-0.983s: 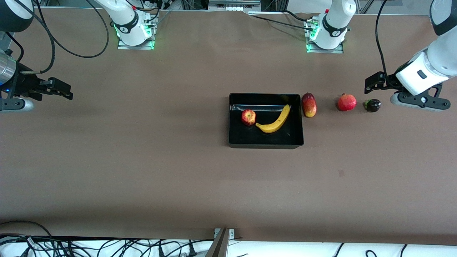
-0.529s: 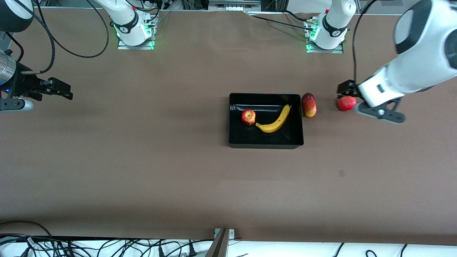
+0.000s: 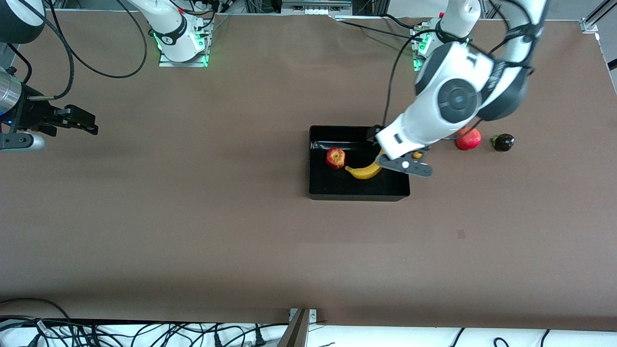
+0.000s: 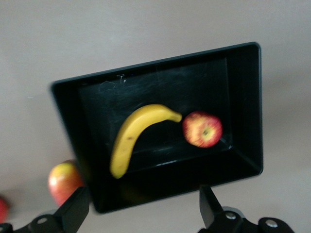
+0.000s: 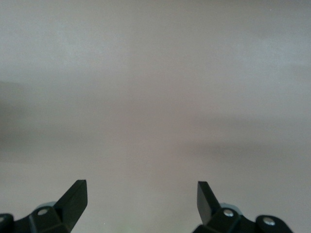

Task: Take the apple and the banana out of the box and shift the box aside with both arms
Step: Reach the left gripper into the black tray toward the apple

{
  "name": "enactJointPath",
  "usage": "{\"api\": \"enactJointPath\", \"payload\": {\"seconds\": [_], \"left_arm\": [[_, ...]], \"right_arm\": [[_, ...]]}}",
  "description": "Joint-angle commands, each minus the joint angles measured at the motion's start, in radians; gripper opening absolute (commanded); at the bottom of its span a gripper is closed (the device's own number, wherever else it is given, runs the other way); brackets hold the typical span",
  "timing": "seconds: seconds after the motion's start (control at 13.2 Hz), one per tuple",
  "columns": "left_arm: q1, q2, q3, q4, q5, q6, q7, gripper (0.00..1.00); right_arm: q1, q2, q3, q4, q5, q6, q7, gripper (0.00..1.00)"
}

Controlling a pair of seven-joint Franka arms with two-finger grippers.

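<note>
Brown table: your black box (image 3: 359, 193) sits mid-table with the apple (image 3: 336, 158) and banana (image 3: 365, 171) inside, tip beside the apple. Your left gripper (image 4: 141, 211) hangs over the box's end toward the left arm, fingers spread wide, gripping nothing. Your right gripper (image 5: 141, 196) waits over bare table, well apart from the box, likewise wide and unloaded.

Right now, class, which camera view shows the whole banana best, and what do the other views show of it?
The left wrist view: the banana lies fully visible in the black tray beside the apple. In the front view, the left arm hides the banana's end toward that arm's end of the table. The right wrist view shows only bare table, no banana.
</note>
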Motion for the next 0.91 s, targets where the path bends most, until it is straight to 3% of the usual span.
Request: {"api": "enactJointPath", "payload": {"seconds": [0.0, 0.23, 0.61, 0.83], "left_arm": [[-0.09, 0.076, 0.013, 0.004, -0.022, 0.096, -0.117, 1.0], [-0.151, 0.145, 0.007, -0.059, -0.022, 0.291, -0.214, 1.0], [-0.15, 0.167, -0.033, -0.134, -0.017, 0.352, -0.211, 1.0], [-0.151, 0.22, -0.036, -0.159, -0.017, 0.455, -0.208, 1.0]], "right_arm": [[-0.007, 0.011, 0.003, 0.019, 0.008, -0.002, 0.005, 1.0], [-0.009, 0.01, 0.003, 0.019, 0.008, -0.002, 0.005, 1.0], [-0.009, 0.011, 0.003, 0.019, 0.009, -0.001, 0.005, 1.0], [-0.009, 0.013, 0.003, 0.022, 0.009, -0.001, 0.005, 1.0]]}}
